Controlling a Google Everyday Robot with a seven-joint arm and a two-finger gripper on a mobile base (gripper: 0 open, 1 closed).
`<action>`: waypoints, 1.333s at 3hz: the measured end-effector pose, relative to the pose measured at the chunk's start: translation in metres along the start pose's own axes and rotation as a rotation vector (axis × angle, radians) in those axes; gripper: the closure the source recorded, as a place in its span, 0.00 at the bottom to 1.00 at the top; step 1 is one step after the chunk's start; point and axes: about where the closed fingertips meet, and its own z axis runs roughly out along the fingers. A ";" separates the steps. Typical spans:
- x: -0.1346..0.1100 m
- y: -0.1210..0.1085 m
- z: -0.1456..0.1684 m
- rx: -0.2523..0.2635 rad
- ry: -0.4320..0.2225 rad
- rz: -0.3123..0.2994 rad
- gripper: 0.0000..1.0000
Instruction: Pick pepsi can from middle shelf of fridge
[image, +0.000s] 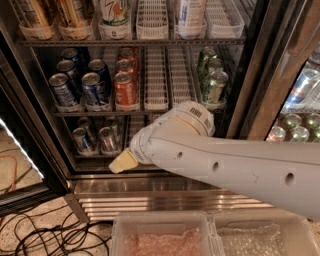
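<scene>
While the white arm (235, 165) stretches in from four o'clock, the gripper (122, 162) hangs at seven o'clock of centre, before the lowest rack of the fridge (165, 195) and near two silver-topped cans (107, 140). Whether it is spread or pressed together cannot be told. The pepsi can (95, 89) stands upright at the front of the middle shelf (100, 113), at eleven o'clock from the gripper and well apart from it. A like can (62, 90) sits at its nine o'clock, an orange-red can (125, 89) at its three o'clock, and green cans (215, 86) farther toward three.
</scene>
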 end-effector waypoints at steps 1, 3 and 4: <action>-0.004 -0.006 0.000 0.032 -0.010 0.002 0.00; -0.009 0.005 0.016 -0.032 -0.092 0.066 0.00; -0.047 0.024 0.031 -0.131 -0.248 0.141 0.00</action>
